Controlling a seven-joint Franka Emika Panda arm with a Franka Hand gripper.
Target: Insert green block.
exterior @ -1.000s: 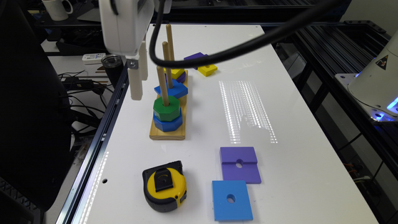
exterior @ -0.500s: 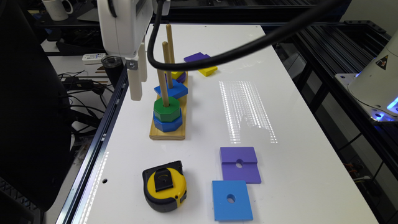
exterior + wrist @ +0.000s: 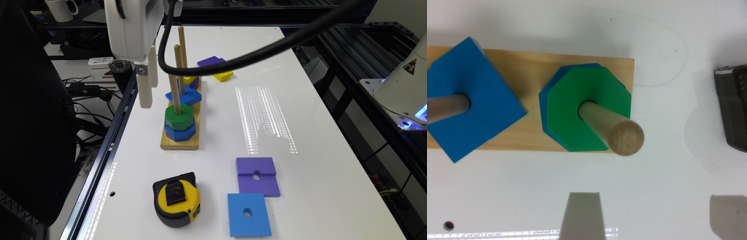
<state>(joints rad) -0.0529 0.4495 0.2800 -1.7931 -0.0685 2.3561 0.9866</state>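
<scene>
The hand (image 3: 146,90) hangs released, its fingers (image 3: 582,215) spread wide with nothing between them, above the white surface (image 3: 300,166) just beside the wooden base (image 3: 180,141). The green block (image 3: 179,117) sits threaded on the nearest peg (image 3: 175,80), resting on a blue octagonal block (image 3: 180,133). A blue square block (image 3: 469,97) sits on the next peg. A tape measure (image 3: 176,203) lies nearer the camera
</scene>
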